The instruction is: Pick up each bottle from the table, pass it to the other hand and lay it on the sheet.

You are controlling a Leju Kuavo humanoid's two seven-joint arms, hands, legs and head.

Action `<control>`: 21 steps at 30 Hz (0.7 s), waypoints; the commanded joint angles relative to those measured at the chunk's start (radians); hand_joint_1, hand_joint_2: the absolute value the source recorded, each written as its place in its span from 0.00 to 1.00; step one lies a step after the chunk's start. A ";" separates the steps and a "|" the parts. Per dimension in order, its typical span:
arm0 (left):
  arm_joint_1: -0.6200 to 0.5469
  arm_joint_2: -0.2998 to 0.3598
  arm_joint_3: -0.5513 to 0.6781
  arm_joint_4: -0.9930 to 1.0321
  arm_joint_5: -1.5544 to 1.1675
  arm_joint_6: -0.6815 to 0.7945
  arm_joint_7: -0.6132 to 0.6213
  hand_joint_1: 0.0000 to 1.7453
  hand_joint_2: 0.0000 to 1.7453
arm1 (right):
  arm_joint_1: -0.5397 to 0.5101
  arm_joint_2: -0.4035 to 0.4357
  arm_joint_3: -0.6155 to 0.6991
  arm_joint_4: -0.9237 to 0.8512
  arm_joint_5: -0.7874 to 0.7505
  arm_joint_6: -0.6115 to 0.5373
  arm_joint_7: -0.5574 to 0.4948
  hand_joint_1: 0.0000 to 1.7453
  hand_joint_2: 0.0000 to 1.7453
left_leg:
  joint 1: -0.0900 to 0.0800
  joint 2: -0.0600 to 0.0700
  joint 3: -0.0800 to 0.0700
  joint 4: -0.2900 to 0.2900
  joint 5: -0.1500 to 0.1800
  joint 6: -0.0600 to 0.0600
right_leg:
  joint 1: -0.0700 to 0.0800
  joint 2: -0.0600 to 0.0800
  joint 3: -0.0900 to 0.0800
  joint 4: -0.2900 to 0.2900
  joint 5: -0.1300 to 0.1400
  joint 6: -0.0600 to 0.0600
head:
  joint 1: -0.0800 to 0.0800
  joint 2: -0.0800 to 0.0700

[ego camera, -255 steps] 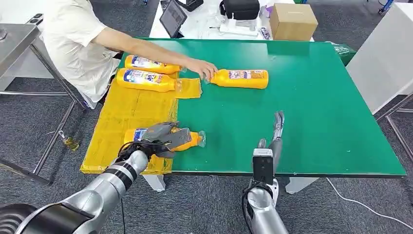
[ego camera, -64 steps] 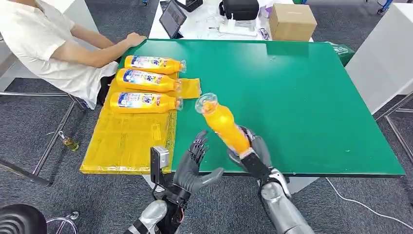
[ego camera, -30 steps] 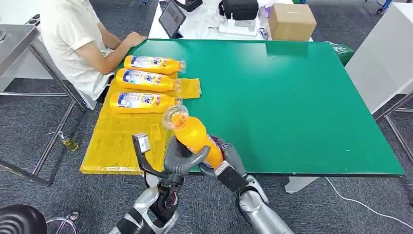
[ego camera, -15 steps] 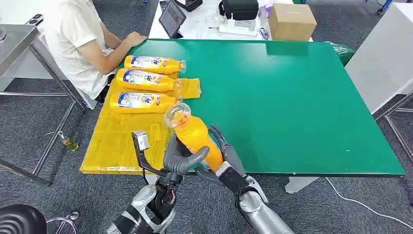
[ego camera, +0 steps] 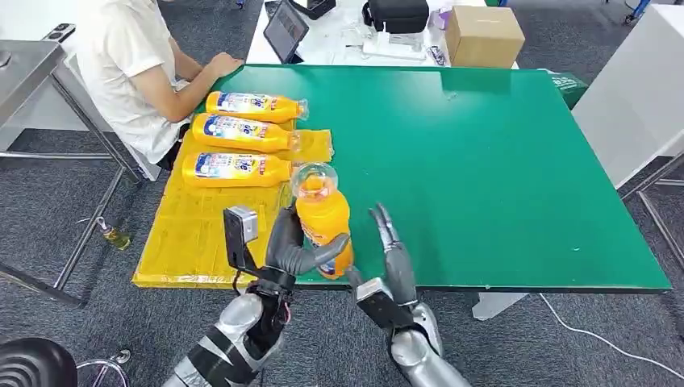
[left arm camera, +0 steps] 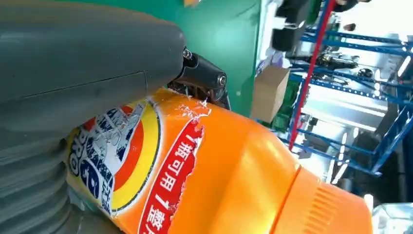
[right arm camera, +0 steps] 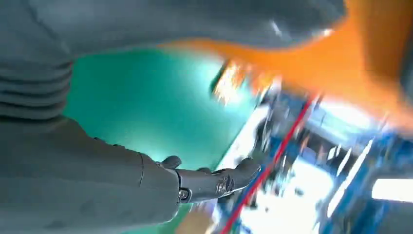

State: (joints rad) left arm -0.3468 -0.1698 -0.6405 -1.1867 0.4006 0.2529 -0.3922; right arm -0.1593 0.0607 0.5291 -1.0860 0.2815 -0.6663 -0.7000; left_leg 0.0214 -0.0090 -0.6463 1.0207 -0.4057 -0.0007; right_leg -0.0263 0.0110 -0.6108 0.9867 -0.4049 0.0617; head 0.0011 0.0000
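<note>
We saw three bottles [ego camera: 234, 168] lying on the yellow sheet [ego camera: 202, 218], beyond our left hand [ego camera: 300, 248]. That hand now gripped the fourth bottle [ego camera: 323, 228] nearly upright, where half a second earlier both hands had clasped it tilted. Just beside it, our right hand [ego camera: 391, 256] had let go, fingers spread and straight. We judged the handover done, with only laying it down remaining.

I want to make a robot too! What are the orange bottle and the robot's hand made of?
The orange bottle looks like glossy plastic: light shines off it, and it has a printed label. The left hand holding it looks like matte grey plastic or rubber with dark metal-looking joints; hard to be sure.
</note>
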 commanded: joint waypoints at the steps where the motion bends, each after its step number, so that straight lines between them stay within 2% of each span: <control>1: -0.029 0.096 -0.008 -0.020 -0.011 -0.008 0.017 1.00 1.00 | 0.044 -0.041 -0.053 -0.032 0.005 -0.032 0.002 0.00 0.00 | 0.000 0.001 0.003 -0.001 -0.001 0.001 | 0.000 0.000 0.003 -0.001 -0.001 -0.002 | 0.000 0.000; 5: -0.023 0.091 -0.002 -0.026 -0.011 -0.013 0.026 1.00 1.00 | 0.046 -0.029 -0.082 -0.029 0.036 -0.032 0.002 0.00 0.00 | 0.000 0.000 0.003 -0.001 -0.001 0.001 | 0.001 -0.001 0.003 -0.001 -0.001 -0.002 | 0.000 0.000; 9: -0.045 0.145 0.031 -0.044 -0.175 0.079 0.029 1.00 1.00 | 0.110 0.020 -0.271 -0.099 0.178 -0.032 0.002 0.00 0.00 | 0.000 0.001 0.006 -0.001 -0.002 0.001 | 0.001 -0.001 0.006 -0.001 -0.002 -0.004 | 0.000 0.000; 10: -0.048 0.148 0.052 -0.042 -0.212 0.091 0.058 1.00 1.00 | 0.127 0.050 -0.361 -0.121 0.243 -0.032 0.002 0.00 0.00 | 0.000 0.001 0.003 -0.001 -0.001 0.001 | 0.001 -0.001 0.003 0.000 -0.001 -0.003 | 0.000 0.000; 11: -0.063 0.166 0.039 -0.028 -0.323 0.118 0.076 1.00 1.00 | 0.142 0.079 -0.443 -0.173 0.267 -0.032 0.002 0.00 0.00 | 0.001 0.001 0.009 -0.001 -0.004 0.002 | 0.002 -0.001 0.009 -0.001 -0.003 -0.006 | 0.000 0.000; 13: -0.073 0.187 0.022 -0.008 -0.474 0.129 0.122 1.00 1.00 | 0.159 0.111 -0.538 -0.258 0.281 -0.032 0.002 0.00 0.00 | 0.000 0.000 0.003 0.000 -0.001 0.001 | 0.000 -0.001 0.003 0.001 -0.002 -0.003 | 0.000 0.000; 14: -0.081 0.203 0.016 0.006 -0.569 0.114 0.161 1.00 1.00 | 0.167 0.127 -0.591 -0.306 0.265 -0.032 0.002 0.00 0.00 | 0.000 0.001 0.005 0.000 -0.002 0.001 | 0.001 -0.001 0.005 0.001 -0.003 -0.004 | 0.000 0.000; 17: -0.127 0.220 0.007 0.059 -0.723 0.056 0.239 1.00 1.00 | 0.170 0.130 -0.638 -0.333 0.246 -0.032 0.002 0.00 0.00 | -0.001 0.000 0.001 0.000 0.000 0.001 | 0.000 -0.001 0.001 0.001 -0.001 -0.002 | 0.000 0.000; 21: -0.224 0.198 -0.015 0.187 -0.919 -0.059 0.315 1.00 1.00 | 0.164 0.102 -0.562 -0.278 0.169 -0.032 0.002 0.00 0.00 | 0.001 0.000 0.005 0.000 -0.002 0.002 | 0.001 -0.003 0.006 0.000 -0.002 -0.004 | 0.000 0.000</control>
State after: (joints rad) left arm -0.3976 -0.0099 -0.6077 -1.2130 -0.3130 0.3112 -0.1624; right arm -0.0065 0.1377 0.0678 -1.3318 0.5176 -0.7011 -0.6996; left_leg 0.0217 -0.0090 -0.6464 1.0207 -0.4055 -0.0008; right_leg -0.0263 0.0108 -0.6111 0.9869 -0.4048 0.0615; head 0.0015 0.0000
